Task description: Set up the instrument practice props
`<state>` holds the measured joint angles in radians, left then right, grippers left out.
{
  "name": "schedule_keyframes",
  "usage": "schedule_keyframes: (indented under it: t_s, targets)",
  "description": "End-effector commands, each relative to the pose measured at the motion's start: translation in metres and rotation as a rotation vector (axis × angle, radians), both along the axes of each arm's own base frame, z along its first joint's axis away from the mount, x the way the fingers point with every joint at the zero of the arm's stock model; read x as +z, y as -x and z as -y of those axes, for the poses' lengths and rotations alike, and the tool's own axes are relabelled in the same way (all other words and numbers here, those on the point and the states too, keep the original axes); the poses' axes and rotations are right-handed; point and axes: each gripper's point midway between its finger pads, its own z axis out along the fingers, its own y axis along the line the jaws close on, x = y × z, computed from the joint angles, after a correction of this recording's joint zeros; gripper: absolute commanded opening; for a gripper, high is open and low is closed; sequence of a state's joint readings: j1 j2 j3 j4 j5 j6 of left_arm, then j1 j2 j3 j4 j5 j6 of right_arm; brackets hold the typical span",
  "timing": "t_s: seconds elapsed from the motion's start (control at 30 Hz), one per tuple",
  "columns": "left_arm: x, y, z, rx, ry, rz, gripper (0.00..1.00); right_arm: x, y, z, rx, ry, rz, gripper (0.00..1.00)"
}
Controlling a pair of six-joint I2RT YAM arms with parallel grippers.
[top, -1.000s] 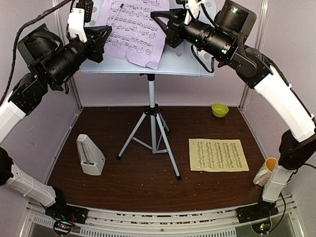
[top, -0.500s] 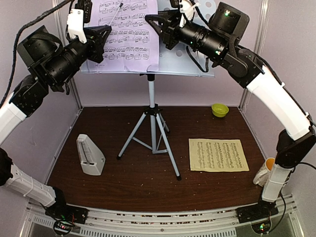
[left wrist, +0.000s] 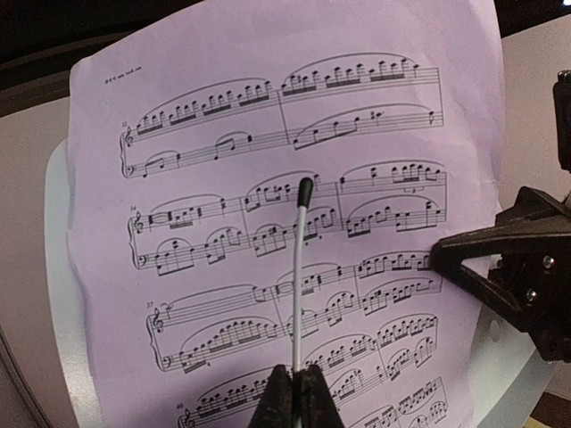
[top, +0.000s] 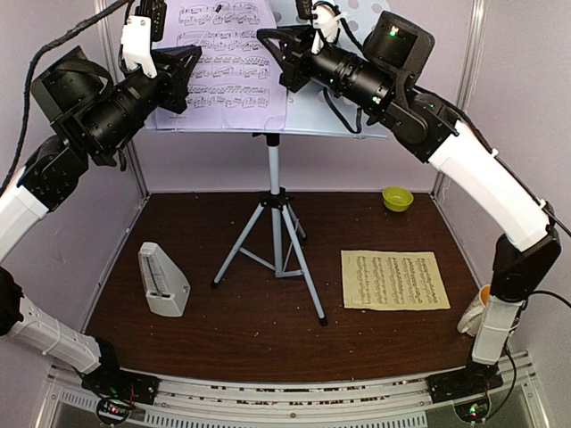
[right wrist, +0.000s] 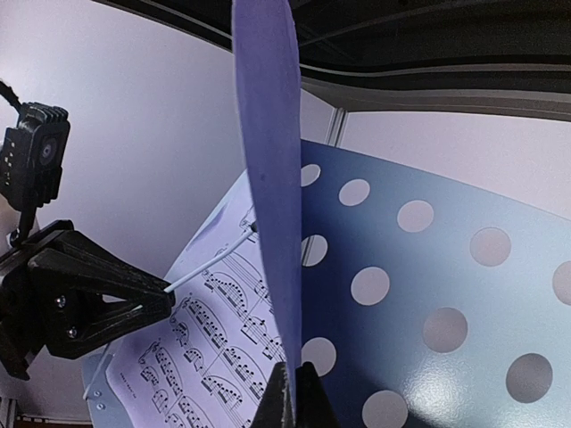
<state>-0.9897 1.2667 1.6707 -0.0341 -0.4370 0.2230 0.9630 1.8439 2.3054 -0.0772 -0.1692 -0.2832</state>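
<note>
Aloft, right end effector (right wrist: 290, 379) tight on lilac page (left wrist: 223, 134), left end effector (left wrist: 294, 379) tight on white rod (left wrist: 299, 267).

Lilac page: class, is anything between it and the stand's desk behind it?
Nothing visible. The right hand pinches one edge of the lilac page, lifting it off the grey desk; the left hand holds a white stick in front.

The lilac page (top: 227, 62) and stand desk (top: 308, 118) run off the top edge.
</note>
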Motion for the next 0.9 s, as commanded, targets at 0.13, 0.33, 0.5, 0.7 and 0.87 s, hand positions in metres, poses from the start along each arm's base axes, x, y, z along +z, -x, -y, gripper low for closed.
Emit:
schedule_keyframes:
  t_s: [0.13,0.33,0.5,0.7,0.87]
  targets:
    - [0.04,0.016,-0.021,-0.006,0.114,0.107,0.0,0.018,0.004,0.002,0.038,-0.078,0.024,0.0]
    - [0.041,0.015,-0.02,-0.004,0.109,0.108,0.0,0.018,0.003,-0.001,0.047,-0.083,0.03,0.0]
    - [0.04,0.014,-0.02,0.004,0.11,0.106,0.0,0.014,0.001,-0.005,0.051,-0.079,0.02,0.08]
    - [0.041,0.013,-0.02,0.007,0.109,0.103,0.01,0.015,-0.002,0.001,0.015,-0.085,0.02,0.29]
    - [0.039,0.013,-0.019,0.0,0.106,0.101,0.07,0.016,-0.007,0.008,-0.027,-0.089,0.02,0.44]
